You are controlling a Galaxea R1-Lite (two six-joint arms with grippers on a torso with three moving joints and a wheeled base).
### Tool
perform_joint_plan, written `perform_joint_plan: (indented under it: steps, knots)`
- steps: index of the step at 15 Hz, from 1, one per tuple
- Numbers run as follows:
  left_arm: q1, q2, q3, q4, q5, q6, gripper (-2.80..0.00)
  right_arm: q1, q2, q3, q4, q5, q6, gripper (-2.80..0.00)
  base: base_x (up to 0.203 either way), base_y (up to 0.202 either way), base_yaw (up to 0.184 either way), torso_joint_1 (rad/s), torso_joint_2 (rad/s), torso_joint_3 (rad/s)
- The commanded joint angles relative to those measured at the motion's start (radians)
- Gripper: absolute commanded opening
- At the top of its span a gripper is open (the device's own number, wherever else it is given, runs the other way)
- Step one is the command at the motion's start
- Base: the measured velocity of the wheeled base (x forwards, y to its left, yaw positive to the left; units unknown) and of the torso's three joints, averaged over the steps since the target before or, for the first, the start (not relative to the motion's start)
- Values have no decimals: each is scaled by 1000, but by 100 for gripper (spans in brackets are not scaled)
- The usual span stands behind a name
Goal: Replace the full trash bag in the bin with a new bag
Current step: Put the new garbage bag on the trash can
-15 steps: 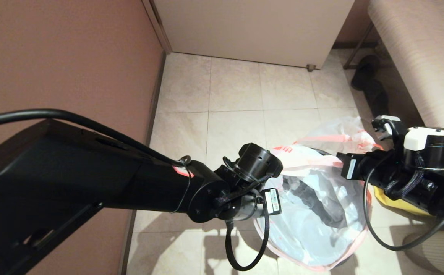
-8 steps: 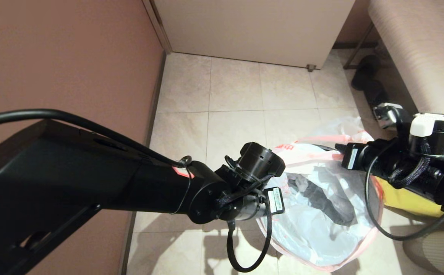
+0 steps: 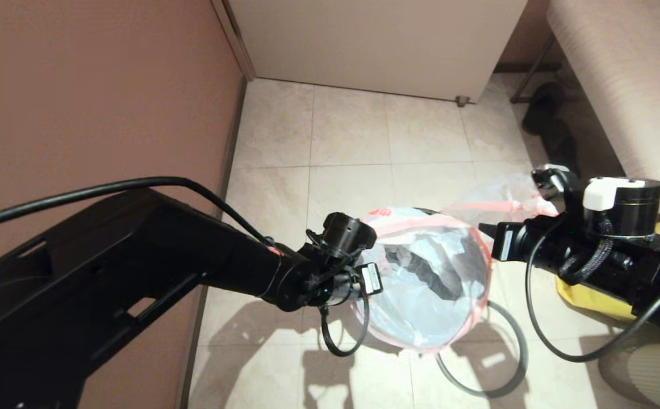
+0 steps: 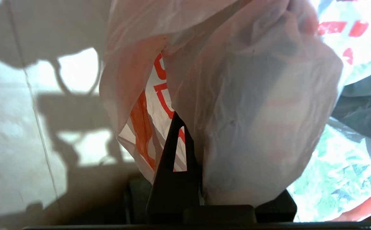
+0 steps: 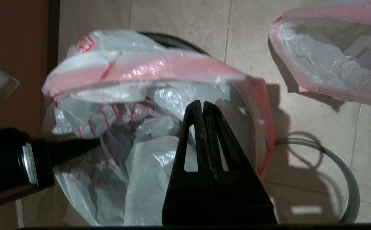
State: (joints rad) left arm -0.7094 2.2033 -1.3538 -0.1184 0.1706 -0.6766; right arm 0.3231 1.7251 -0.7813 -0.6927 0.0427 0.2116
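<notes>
Your left gripper (image 4: 185, 134) pinches the new bag's (image 3: 426, 272) rim, the film bulging against its finger. Your right gripper (image 5: 203, 105), fingers pressed together and empty, hangs over the bag's mouth. The bin (image 5: 172, 40) peeks from beneath; the grey hoop (image 5: 348, 179) lies beside it.

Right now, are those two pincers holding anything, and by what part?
Yes: the left pincer grips bunched film at the new bag's pink-rimmed mouth. The right pincer is shut at the opposite rim; whether it pinches film cannot be told.
</notes>
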Motion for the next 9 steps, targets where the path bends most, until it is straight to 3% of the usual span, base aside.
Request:
perform_joint_plan:
  steps: [1, 6, 9]
  knots:
    - [59, 60, 12, -57, 1, -3, -280, 6, 97, -8, -11, 4, -7, -280, 0, 0, 0, 0, 0, 0]
    - [107, 165, -11, -127, 0, 2, -280, 28, 230, -24, -19, 6, -123, -280, 0, 0, 0, 0, 0, 0]
    - [192, 206, -51, -167, 0, 29, -280, 57, 263, -37, -20, 3, -136, -280, 0, 0, 0, 0, 0, 0]
